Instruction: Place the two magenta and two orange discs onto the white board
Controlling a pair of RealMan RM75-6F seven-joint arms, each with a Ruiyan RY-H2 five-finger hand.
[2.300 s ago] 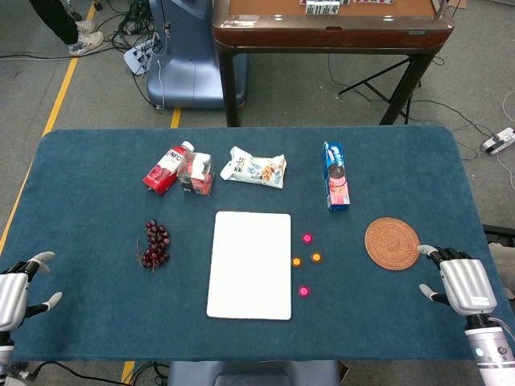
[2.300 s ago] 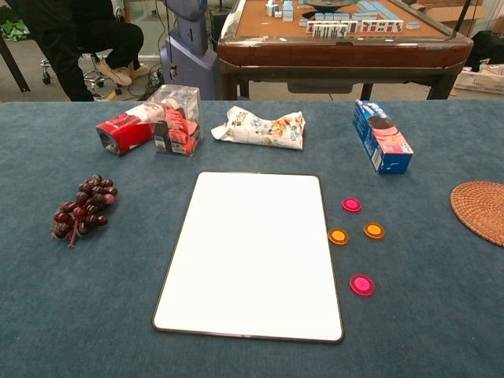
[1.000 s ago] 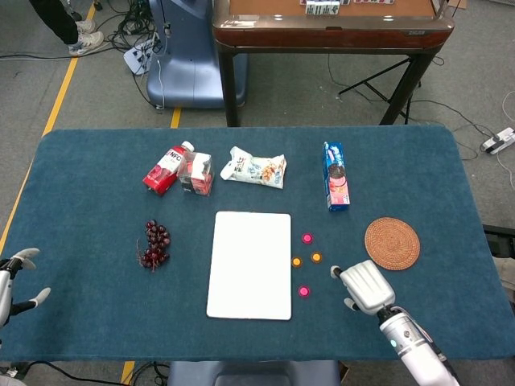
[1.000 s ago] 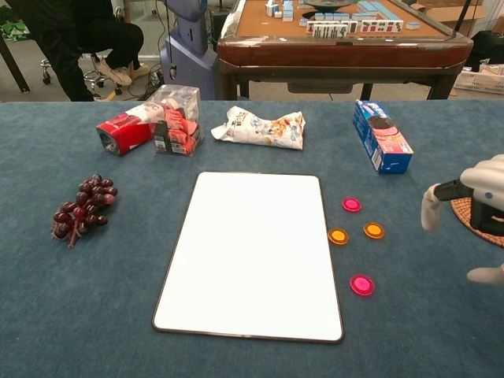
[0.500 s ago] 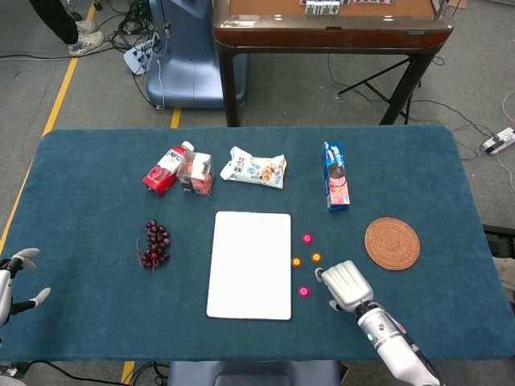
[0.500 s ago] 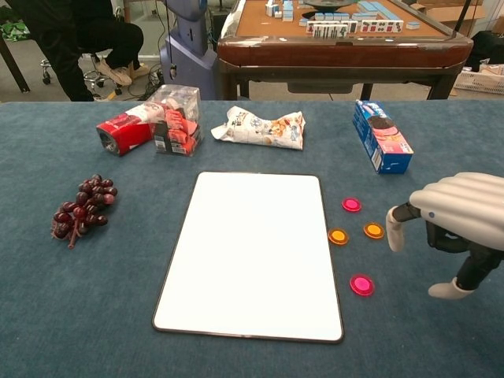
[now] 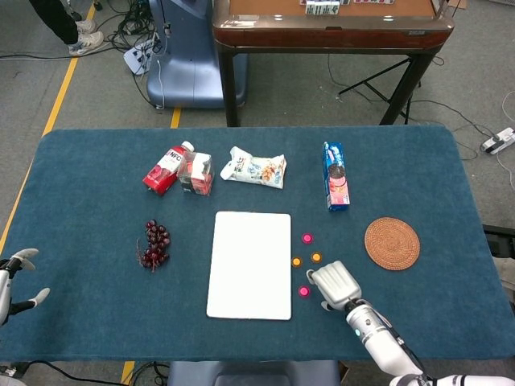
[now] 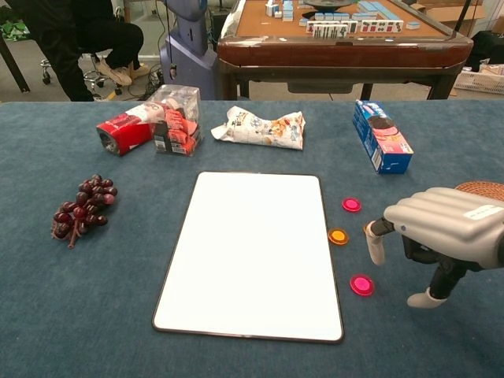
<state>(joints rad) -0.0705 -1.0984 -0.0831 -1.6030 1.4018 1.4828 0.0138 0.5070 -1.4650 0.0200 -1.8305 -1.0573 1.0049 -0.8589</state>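
The white board point(image 7: 249, 265) point(image 8: 252, 252) lies flat at the table's middle. Just right of it sit two magenta discs point(image 7: 306, 238) point(image 7: 303, 292) and two orange discs point(image 7: 296, 261) point(image 7: 316, 257). My right hand point(image 7: 334, 283) point(image 8: 441, 232) hovers palm down beside them, fingers apart and holding nothing. In the chest view one of its fingers point(image 8: 375, 242) hangs over the right orange disc and hides it; the left orange disc point(image 8: 338, 236) and both magenta discs point(image 8: 351, 205) point(image 8: 361, 284) show. My left hand point(image 7: 12, 277) stays at the table's near left edge, fingers spread.
A bunch of dark grapes point(image 7: 154, 244) lies left of the board. Along the back are a red carton point(image 7: 164, 169), a clear snack pack point(image 7: 195, 174), a white snack bag point(image 7: 256, 169) and a blue cookie box point(image 7: 335, 186). A woven coaster point(image 7: 392, 243) sits at right.
My right hand has travelled left from the table's right edge, past the coaster, to just beside the discs. The left hand has drawn back slightly. The discs and board have not moved.
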